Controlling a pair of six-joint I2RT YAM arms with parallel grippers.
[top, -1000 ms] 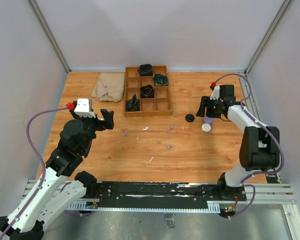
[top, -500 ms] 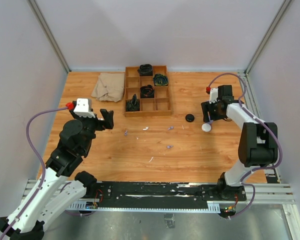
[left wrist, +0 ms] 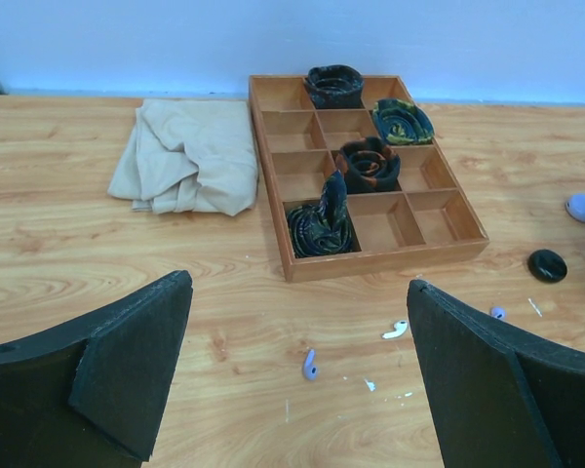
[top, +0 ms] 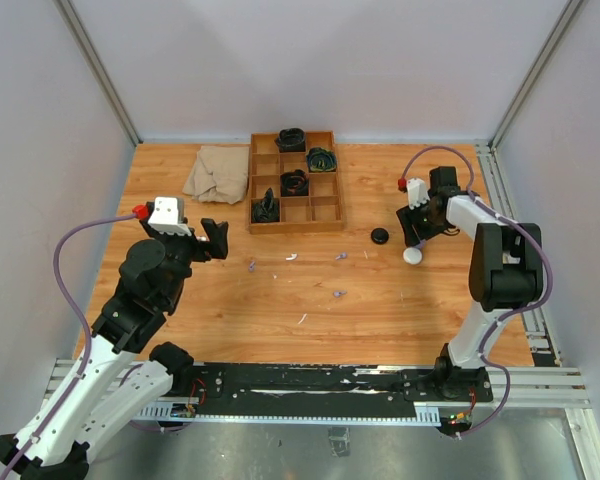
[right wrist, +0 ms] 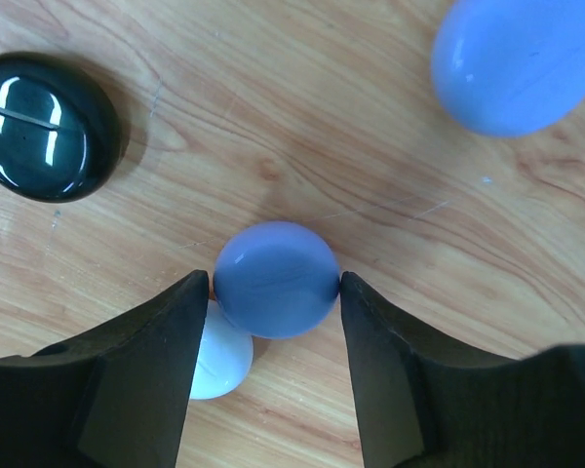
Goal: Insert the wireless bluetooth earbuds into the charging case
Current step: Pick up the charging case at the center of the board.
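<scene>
Fingers [right wrist: 127, 390] of the right claw [right wrist: 276, 283] press against both flanks of a lilac round plastic charging case [right wrist: 276, 273]. The claw stands partly closed and is holding that case. Such a grip makes sense if the case has to be carried toward the buds or steadied for opening.

The left claw [left wrist: 297, 288] hangs wide apart with nothing in it, well off on the other side. It looks down over the tiny lilac and white stemmed plastic earbuds [left wrist: 310, 365] scattered on the bare middle of the wooden table [top: 230, 300]. That reads as a waiting pose, ready to pick one up once a case is open. None of the buds is in a case yet.

Much is unclear. I cannot tell whether the held case rests on the table or is raised off it, and no lid seam shows on it. A white round puck [right wrist: 224, 366] is half covered by the lilac case and one finger. A glossy black round puck [right wrist: 47, 127] lies apart and whole, while a second lilac puck [right wrist: 517, 58] is cut off by the frame edge. From above, the right claw hides most of its case. The earbuds there are mere flecks whose orientation is unreadable, and no black bud can be made out.
</scene>
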